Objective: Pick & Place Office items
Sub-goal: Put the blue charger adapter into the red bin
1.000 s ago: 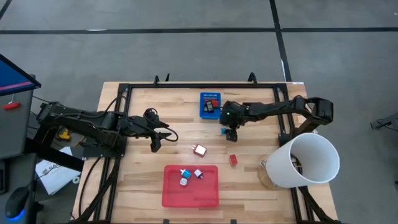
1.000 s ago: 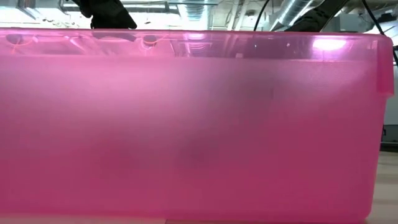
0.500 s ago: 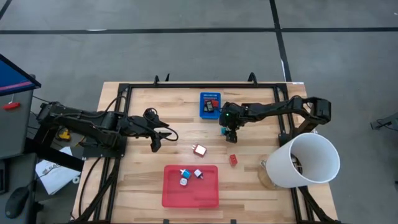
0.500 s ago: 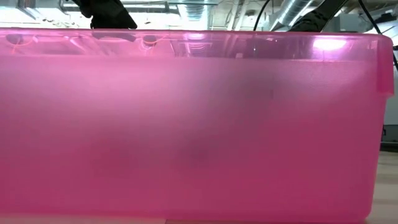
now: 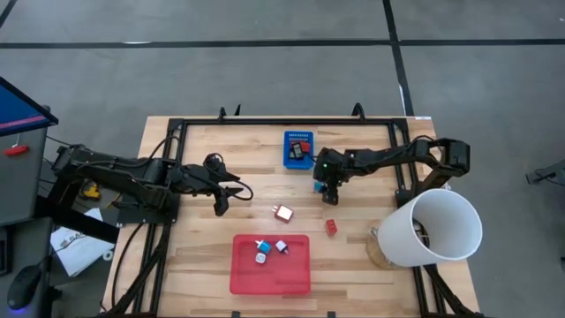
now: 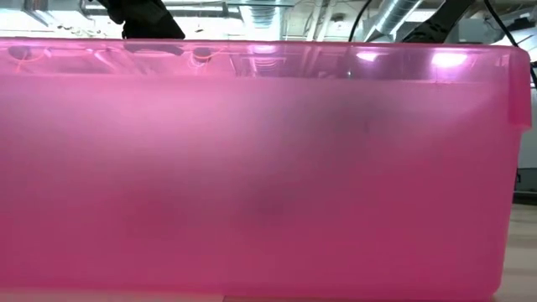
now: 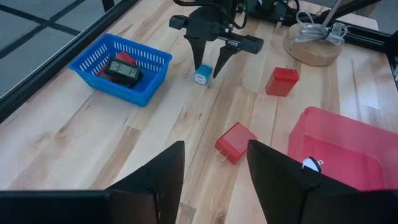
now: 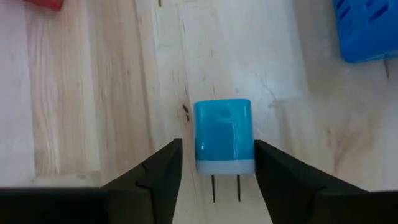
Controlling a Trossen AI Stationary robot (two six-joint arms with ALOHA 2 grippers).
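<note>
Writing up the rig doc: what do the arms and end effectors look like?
Both arms are black, slim, jointed links with black cables looping along them. The left end effector and right end effector are matte black two-finger types with flat, tapering fingers. A small green indicator light glows on the right arm near the wrist. No readable markings or labels show.

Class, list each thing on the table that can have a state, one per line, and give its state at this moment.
Right gripper: open, fingers either side of the blue plug adapter.
Blue plug adapter: on the wood, not gripped.
Left gripper: open, empty.
Flat red plug adapter: lying on the table.
Red block: on the table.
Red rectangular tray: holds three small pieces.
Blue perforated bin: holds a black piece.
White lampshade: upright on its stand.
</note>
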